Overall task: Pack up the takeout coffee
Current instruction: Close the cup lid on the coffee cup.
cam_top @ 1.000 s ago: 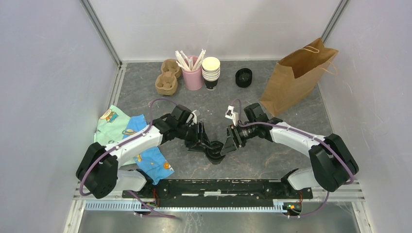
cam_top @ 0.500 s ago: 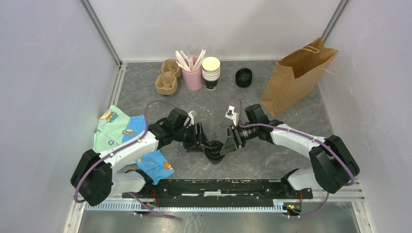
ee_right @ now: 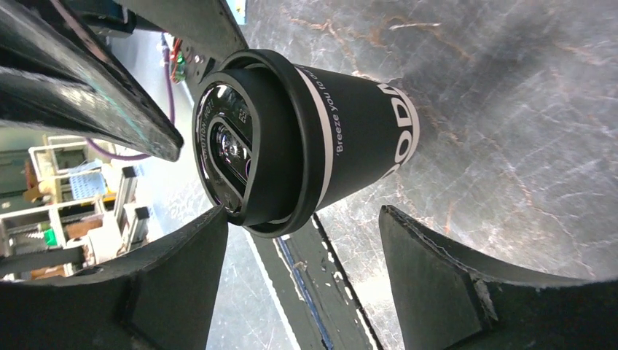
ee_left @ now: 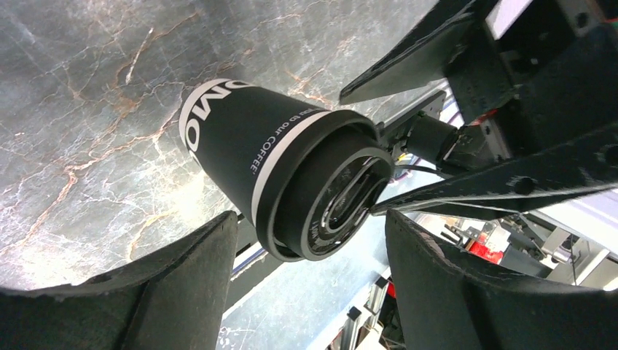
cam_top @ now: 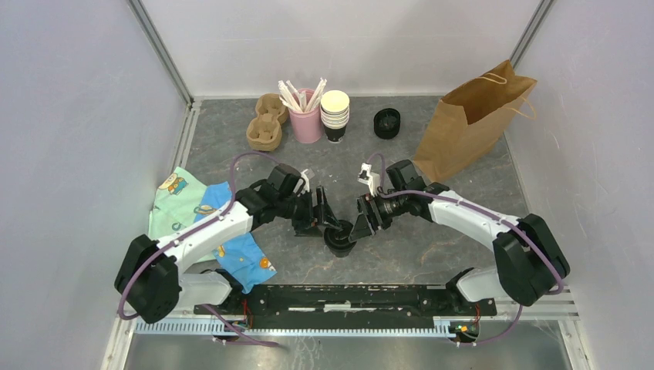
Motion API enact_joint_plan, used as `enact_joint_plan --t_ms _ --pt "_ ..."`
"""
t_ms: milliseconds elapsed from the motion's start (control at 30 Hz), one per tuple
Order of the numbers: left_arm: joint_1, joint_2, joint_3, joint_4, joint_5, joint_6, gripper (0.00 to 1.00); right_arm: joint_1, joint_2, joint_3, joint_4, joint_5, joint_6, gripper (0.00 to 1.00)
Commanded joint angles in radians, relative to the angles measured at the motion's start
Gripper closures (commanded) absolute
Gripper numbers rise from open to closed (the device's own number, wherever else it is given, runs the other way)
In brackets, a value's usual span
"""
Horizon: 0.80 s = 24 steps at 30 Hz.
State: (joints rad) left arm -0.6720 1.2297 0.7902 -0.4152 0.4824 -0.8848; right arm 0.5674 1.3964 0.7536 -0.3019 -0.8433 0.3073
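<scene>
**Both tools spread wide around the lidded cup**

The takeout coffee (cam_top: 339, 240) stands upright on the desk (cam_top: 432, 254), lid on, in the middle towards the near side. The left tool (cam_top: 324, 223) comes at it from the left with fingers spread. Its wrist view shows a gap on each side of the cup, so it's released and gripping nothing. The right tool (cam_top: 359, 223) mirrors that from the other side, also released, with one finger right up by the cup's lid. The brown bag (cam_top: 463, 123) sits well apart at the far right.
</scene>
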Motion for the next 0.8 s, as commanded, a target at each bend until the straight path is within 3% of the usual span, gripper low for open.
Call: enact_joint_plan --t_ms 0,333,600,767 --pt "-0.004 0.027 -0.012 -0.005 0.052 0.039 0.20 -0.005 -0.036 0.050 -0.037 0.119 -0.030 0.18" --pt "-0.016 0.140 0.026 0.057 0.126 0.052 0.27 -0.012 -0.124 0.184 -0.201 0.239 -0.072 0.15" --pt "-0.110 0.330 0.171 0.071 0.145 0.084 0.30 -0.075 -0.234 0.297 -0.348 0.466 -0.119 0.11" --pt "-0.153 0.445 0.259 0.072 0.172 0.104 0.30 -0.134 -0.285 0.321 -0.379 0.488 -0.132 0.10"
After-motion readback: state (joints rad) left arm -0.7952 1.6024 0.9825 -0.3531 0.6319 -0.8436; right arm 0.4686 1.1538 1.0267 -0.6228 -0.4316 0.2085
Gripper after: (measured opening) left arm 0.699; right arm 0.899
